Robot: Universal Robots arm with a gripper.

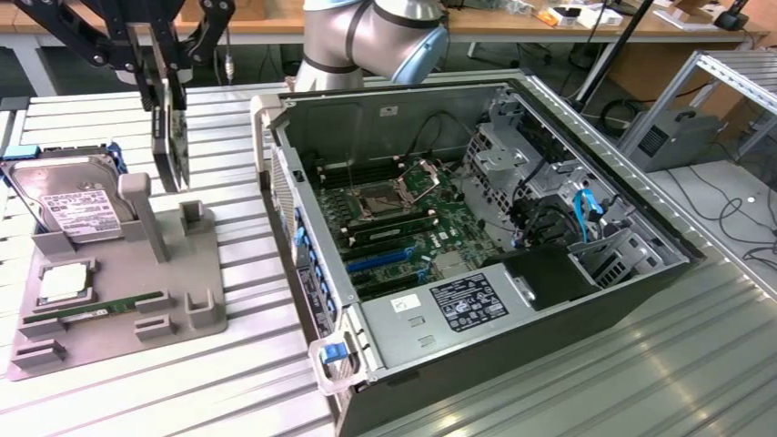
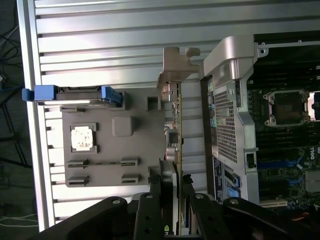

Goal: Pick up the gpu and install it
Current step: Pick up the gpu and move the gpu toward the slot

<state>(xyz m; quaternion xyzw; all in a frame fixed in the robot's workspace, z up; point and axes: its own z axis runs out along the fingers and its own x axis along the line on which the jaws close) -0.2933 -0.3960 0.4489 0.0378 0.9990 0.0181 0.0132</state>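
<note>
table (image 1: 547,401): ribbed metal, glossy;
holder (image 1: 122,320): grey plastic, matt;
gpu (image 1: 174,153): dark board, silver metal bracket;
gripper (image 1: 163,96): black, matt

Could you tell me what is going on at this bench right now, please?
A robot arm's claw is gripping the graphics card by its top edge, holding it upright beside the grey parts holder, where the hard drive sits. The open computer case stands alongside, on the exterior view's right. The card is not in it yet.
</note>
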